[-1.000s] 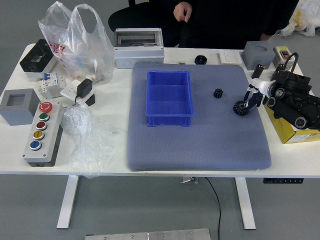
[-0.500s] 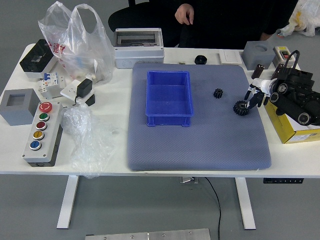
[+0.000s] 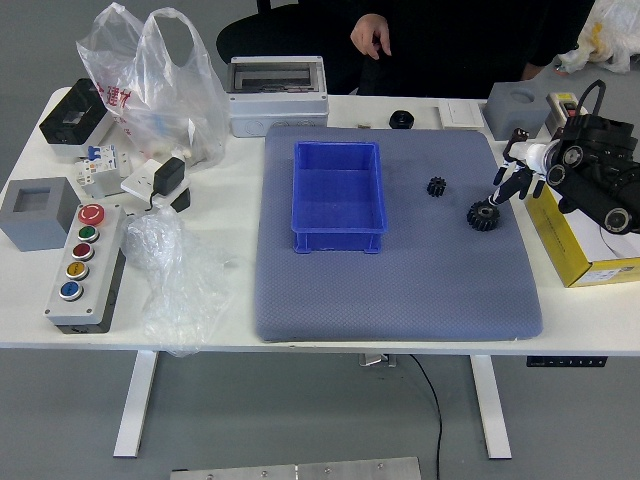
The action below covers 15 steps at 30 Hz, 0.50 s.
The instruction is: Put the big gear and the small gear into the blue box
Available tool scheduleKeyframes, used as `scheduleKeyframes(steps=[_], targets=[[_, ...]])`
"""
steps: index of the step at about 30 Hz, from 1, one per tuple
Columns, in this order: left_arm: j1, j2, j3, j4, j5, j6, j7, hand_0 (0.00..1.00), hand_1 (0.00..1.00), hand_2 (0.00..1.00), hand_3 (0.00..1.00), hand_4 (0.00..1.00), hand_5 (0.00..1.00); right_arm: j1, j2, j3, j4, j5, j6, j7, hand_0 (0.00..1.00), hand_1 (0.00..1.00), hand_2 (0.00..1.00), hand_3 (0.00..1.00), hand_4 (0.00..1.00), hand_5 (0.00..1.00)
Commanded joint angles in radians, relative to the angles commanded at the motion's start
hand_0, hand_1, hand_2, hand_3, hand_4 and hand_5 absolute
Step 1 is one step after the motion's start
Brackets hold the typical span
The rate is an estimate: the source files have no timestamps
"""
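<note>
Right hand (image 3: 514, 180) of the robot is open rather wide, with its fingers spread beside the big gear (image 3: 483, 216); whether a fingertip touches it, I cannot tell. Big gear and small gear (image 3: 436, 187) both lie on the grey mat (image 3: 400, 290), outside the blue box (image 3: 338, 195). If the fingers close too high, they may slip from the teeth; if they come sideways, they may push the gear away. A person's hand (image 3: 371, 35) hangs beyond the table (image 3: 215, 310), touching no gear.

Workshop-like table with button box (image 3: 88, 262)
</note>
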Motion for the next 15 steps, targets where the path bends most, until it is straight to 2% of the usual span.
scheduleKeyframes(steps=[4,5,10,11,15], targets=[[0.0,0.0,0.001,0.0,0.0,0.0,0.0,0.901,0.89,0.893,0.873,0.672,0.357,0.0,0.003,0.005,-0.003,0.003,0.012,-0.001,0.635,0.621,0.711,0.773,0.862,0.272],[-0.001,-0.001,0.001,0.0,0.0,0.0,0.0,0.901,0.889,0.893,0.873,0.672,0.357,0.0,0.004,0.006,-0.003,0.004,0.015,0.0,0.692,0.676,0.782,0.832,0.866,0.273],[-0.002,-0.003,0.002,0.0,0.0,0.0,0.0,0.901,0.889,0.893,0.873,0.672,0.357,-0.004,0.01,0.011,-0.009,0.006,0.018,0.005,0.692,0.676,0.782,0.832,0.866,0.273],[-0.002,-0.003,0.003,0.0,0.0,0.0,0.0,0.901,0.888,0.893,0.873,0.672,0.356,-0.006,0.011,0.014,-0.01,0.004,0.016,0.006,0.75,0.722,0.85,0.916,0.882,0.285],[-0.001,-0.005,0.005,0.0,-0.001,0.0,0.0,0.901,0.888,0.893,0.873,0.672,0.356,-0.012,0.018,0.021,-0.015,-0.012,0.004,0.013,0.75,0.722,0.85,0.916,0.882,0.285]])
